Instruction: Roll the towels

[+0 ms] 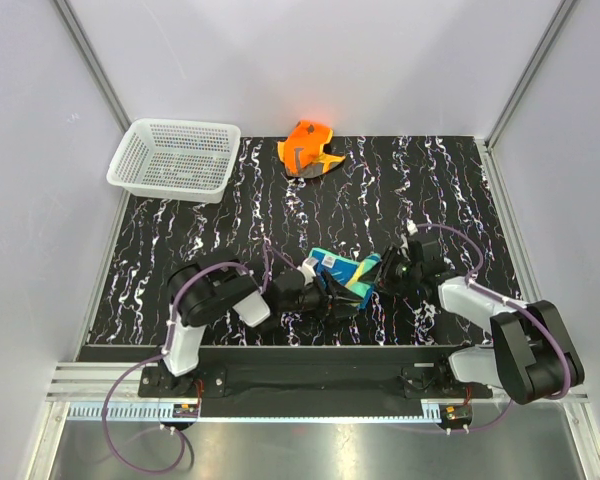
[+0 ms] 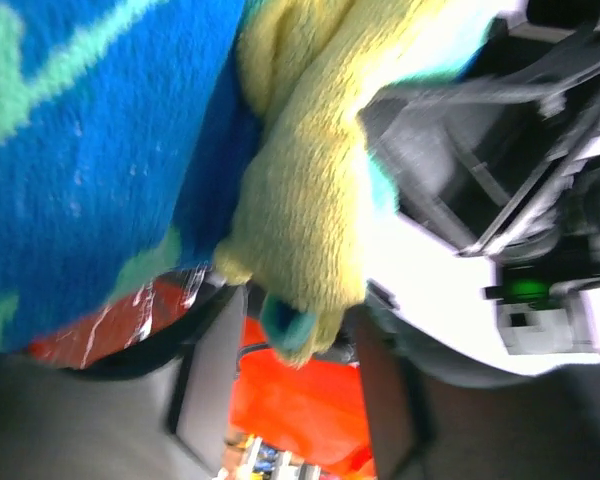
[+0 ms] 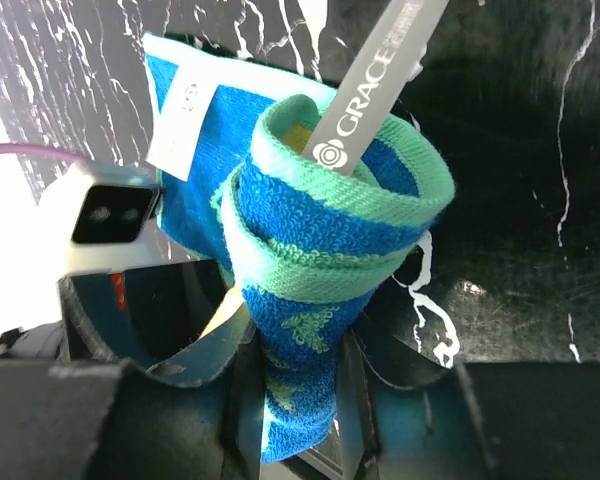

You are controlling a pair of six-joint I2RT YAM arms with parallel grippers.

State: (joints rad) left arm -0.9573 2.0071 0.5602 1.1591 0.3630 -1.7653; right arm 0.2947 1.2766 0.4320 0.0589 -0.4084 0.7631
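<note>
Two towels share my black, white-veined desk (image 1: 230, 230). My right tool (image 3: 298, 425) has its fingers drawn close on the lower end of the yellow-and-blue towel (image 3: 310, 250). That towel sits near the front of the desk, between the two arms. It is curled into a loose roll, blue green-edged side outward, with a grey tag (image 3: 375, 75) reading "GRACE" rising from its open end. My left tool (image 2: 295, 395) meets the same towel from the other side. Its fingers stand part-way open with a yellow fold hanging between them, but the wrist view is too blurred for me to tell whether they grip it. The orange towel (image 1: 308, 148) lies crumpled and alone at the far edge of the desk, well apart from both tools. One white mesh basket (image 1: 180, 124) sits at the far left corner. Plain pale walls (image 1: 330, 60) with metal framing close in the desk on three sides.
</note>
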